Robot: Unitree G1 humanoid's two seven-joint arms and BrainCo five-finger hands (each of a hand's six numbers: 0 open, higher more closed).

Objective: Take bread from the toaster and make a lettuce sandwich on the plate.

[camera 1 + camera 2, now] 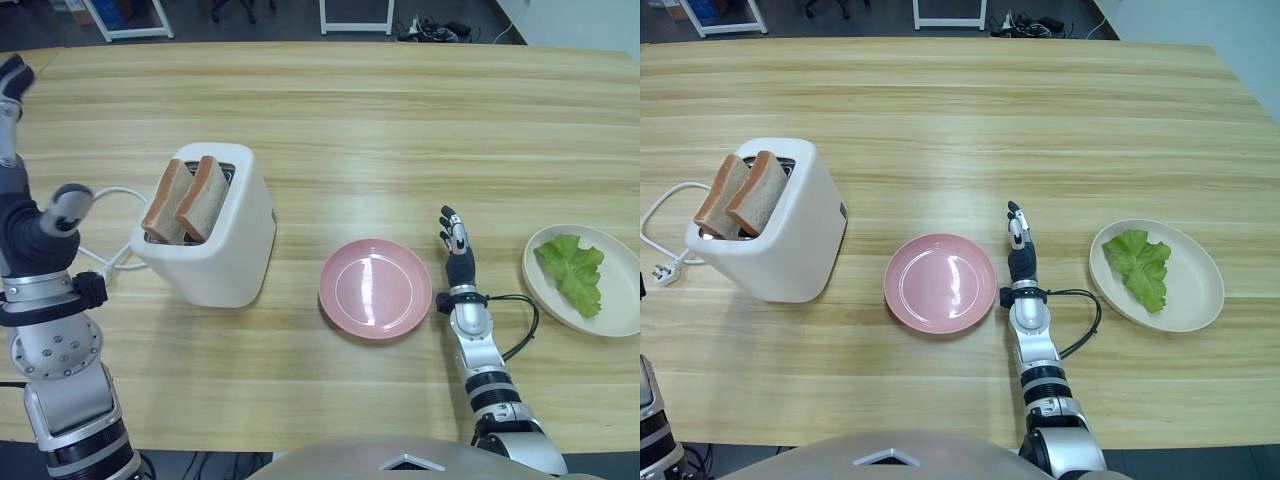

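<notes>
A white toaster [215, 250] stands on the wooden table's left side with two slices of bread [186, 200] sticking up out of its slots. To its right lies an empty pink plate [375, 288]. A leaf of lettuce [572, 272] rests on a cream plate [540, 285] at the right edge. My right hand [457, 245] lies low over the table between the two plates, fingers straight and holding nothing. My left hand [30, 235] is raised at the far left, beside the toaster and apart from it, fingers stretched upward, empty and partly cut off by the view's edge.
The toaster's white cord [110, 195] loops on the table to its left and ends in a plug [665, 272]. A black cable [520, 325] runs from my right wrist. Bare table stretches behind the toaster and plates. Chair legs and cables stand beyond the far edge.
</notes>
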